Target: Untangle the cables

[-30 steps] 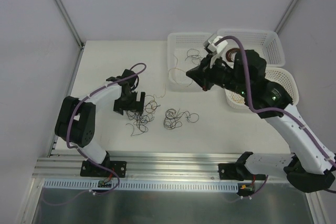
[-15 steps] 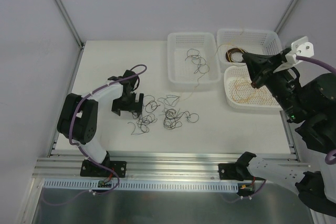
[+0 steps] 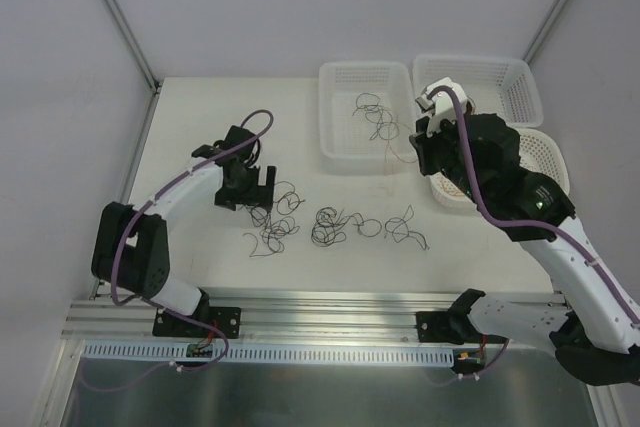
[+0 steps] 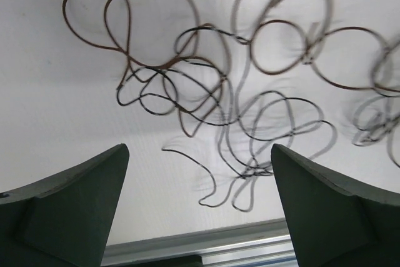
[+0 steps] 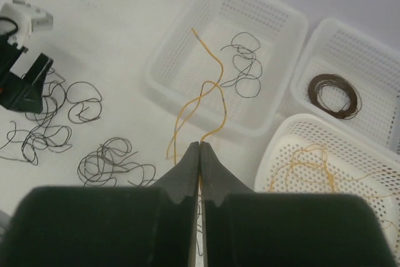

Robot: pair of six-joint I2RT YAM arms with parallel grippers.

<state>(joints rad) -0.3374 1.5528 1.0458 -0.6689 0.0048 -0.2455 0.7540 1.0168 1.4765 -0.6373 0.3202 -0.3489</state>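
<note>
Thin curly cables lie in loose tangles on the white table: black and dark brown ones, a second clump and a small one. My left gripper is open and empty, hovering just above the left tangle, with fingers wide apart. My right gripper is shut on a yellow-tan cable that hangs over the front edge of the left basket. In the top view the right gripper sits between the baskets.
The left basket holds black wires. The back right basket holds a dark brown coil. The front right basket holds yellow wires. A metal rail runs along the near table edge.
My right arm swung out to the right and came back between the baskets, holding the yellow cable. A small clump now lies at the table's right. My left gripper shifted slightly away.
</note>
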